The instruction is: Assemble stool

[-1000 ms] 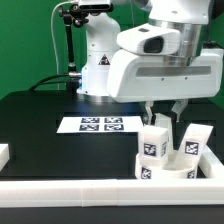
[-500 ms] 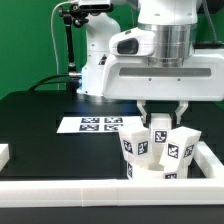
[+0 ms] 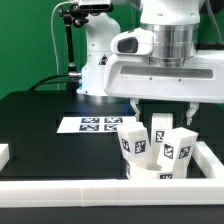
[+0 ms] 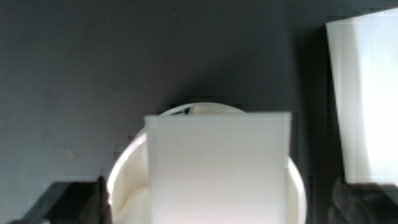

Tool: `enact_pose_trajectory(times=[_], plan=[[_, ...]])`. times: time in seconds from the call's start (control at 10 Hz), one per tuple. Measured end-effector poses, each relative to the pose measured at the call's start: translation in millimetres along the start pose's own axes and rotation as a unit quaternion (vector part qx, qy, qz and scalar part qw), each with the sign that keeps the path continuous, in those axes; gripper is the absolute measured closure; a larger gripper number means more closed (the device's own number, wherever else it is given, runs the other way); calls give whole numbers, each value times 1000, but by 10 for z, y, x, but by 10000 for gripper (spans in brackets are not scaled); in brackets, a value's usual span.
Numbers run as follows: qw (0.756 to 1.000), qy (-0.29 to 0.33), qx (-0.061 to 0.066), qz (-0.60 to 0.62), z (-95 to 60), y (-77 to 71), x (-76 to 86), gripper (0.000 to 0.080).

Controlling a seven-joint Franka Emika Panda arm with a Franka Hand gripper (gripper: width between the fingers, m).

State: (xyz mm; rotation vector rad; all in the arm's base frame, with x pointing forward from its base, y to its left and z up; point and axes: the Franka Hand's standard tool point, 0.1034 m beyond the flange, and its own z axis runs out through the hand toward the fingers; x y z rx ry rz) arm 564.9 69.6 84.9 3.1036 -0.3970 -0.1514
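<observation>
The white stool seat (image 3: 150, 173) lies upside down at the exterior view's lower right, in the corner of the border rail. Three tagged leg blocks stand up from it: one at the left (image 3: 132, 142), one at the right (image 3: 178, 149), one behind (image 3: 162, 128). My gripper (image 3: 163, 108) hangs just above the rear leg, jaws spread wide on either side of it and clear of it. In the wrist view the leg (image 4: 217, 160) fills the middle, with the seat's rim (image 4: 132, 170) around it. The gripper (image 4: 214, 208) shows dark fingers (image 4: 68, 205) at the picture's corners.
The marker board (image 3: 98, 124) lies on the black table behind the stool. The long white border rail runs along the front (image 3: 70, 190) and the exterior view's right (image 3: 212, 160); it also shows in the wrist view (image 4: 365, 90). A small white piece (image 3: 3, 153) sits at the far left.
The stool and its legs shifted and turned a little toward the exterior view's left. The jaws have spread apart and let go of the rear leg.
</observation>
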Motion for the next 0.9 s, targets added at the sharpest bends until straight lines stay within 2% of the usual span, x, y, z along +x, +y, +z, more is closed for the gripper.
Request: enact_pose_trajectory(times=[0.1, 0.3, 0.4, 0.9], plan=[[1000, -1, 3, 2, -105, 9, -7, 158], [1000, -22, 5, 2, -351, -5, -48, 151], [1000, -20, 6, 1, -392, -26, -18, 150], [1000, -20, 5, 2, -343, -15, -23, 150]])
